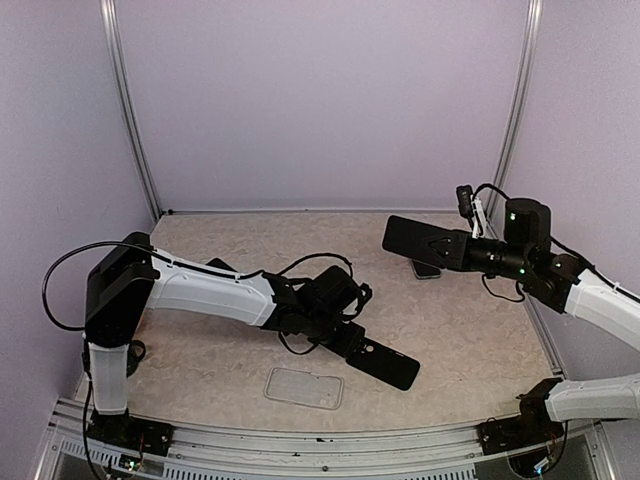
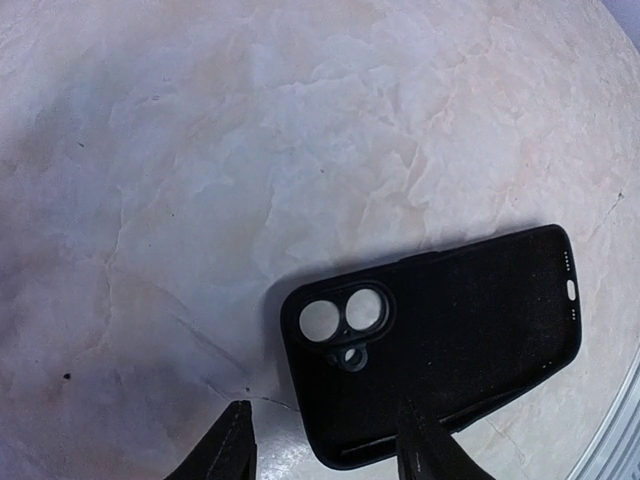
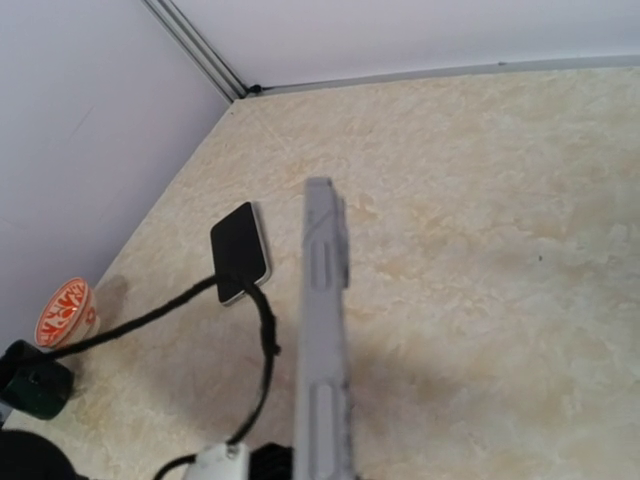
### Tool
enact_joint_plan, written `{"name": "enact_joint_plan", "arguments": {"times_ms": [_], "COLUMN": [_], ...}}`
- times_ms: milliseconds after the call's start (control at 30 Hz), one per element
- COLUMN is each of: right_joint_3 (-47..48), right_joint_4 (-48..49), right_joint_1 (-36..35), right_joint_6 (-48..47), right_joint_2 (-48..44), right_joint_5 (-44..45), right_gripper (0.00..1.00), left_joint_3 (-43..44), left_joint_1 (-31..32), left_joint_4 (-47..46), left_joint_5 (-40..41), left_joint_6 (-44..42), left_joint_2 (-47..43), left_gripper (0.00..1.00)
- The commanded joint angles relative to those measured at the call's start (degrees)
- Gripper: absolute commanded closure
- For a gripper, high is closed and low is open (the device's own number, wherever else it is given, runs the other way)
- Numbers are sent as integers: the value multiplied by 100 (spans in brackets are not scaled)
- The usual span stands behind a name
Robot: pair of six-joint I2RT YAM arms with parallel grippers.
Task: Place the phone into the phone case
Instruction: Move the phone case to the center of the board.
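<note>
Two arms reach over the table (image 1: 480, 340): one left arm (image 1: 200, 290) and one right arm (image 1: 600, 300). Each carries one gripper, two in all — the left gripper (image 1: 350, 335) right at the black case (image 1: 383, 364), the right gripper (image 1: 465, 250) well behind and to the right of it. Phone cases number two: the black case and one clear case (image 1: 303, 388) just near-left of it. The black case shows three round cut-outs — two large, one small. One phone (image 1: 427, 268) lies far behind-right of the black case. One flat dark slab (image 1: 425, 242), phone or case unclear, is up off the table in that same direction. One small orange-and-white round thing (image 3: 65, 310) shows only to the right wrist camera.
</note>
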State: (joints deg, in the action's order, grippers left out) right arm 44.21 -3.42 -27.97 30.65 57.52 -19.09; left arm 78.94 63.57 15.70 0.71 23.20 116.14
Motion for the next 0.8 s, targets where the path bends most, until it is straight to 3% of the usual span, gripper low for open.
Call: {"name": "enact_joint_plan", "arguments": {"times_ms": [0, 767], "right_joint_3": [2, -54], "right_joint_4": [263, 264], "right_joint_1": [63, 116], "right_joint_6": [-77, -124], "right_joint_2": [-179, -276], "right_joint_5": [18, 8], "right_gripper": [100, 100], "left_joint_3": [229, 596], "left_joint_1": [74, 90], "left_joint_4": [279, 441], "left_joint_5": [341, 325], "left_joint_6": [-40, -7], "left_joint_2": [200, 661], "left_gripper": [54, 73]}}
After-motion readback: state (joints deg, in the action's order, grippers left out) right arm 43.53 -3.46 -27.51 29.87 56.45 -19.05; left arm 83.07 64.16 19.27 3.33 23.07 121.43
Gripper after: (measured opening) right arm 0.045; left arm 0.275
